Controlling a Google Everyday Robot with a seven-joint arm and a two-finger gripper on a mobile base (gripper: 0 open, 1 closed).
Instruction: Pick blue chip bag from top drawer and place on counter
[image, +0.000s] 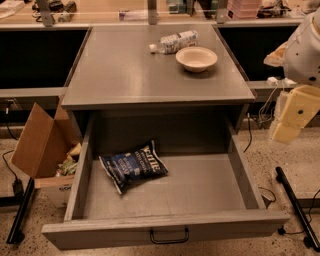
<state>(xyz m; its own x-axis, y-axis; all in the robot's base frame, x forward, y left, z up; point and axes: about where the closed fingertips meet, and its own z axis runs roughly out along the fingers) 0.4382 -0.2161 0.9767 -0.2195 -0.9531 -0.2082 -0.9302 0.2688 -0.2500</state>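
The blue chip bag (133, 171) lies flat on the floor of the open top drawer (165, 227), in its left half, with white lettering facing up. The drawer is pulled fully out, its black pull handle (169, 236) at the front. The counter (150, 70) is the grey tabletop above the drawer. My gripper (292, 117) hangs at the right edge of the view, beside and above the drawer's right wall, well apart from the bag and holding nothing that shows.
A clear plastic water bottle (175, 42) lies on its side at the back of the counter, next to a cream bowl (196, 58). An open cardboard box (42, 145) stands on the floor left of the drawer. A black stand leg (297, 205) and cables lie at the right.
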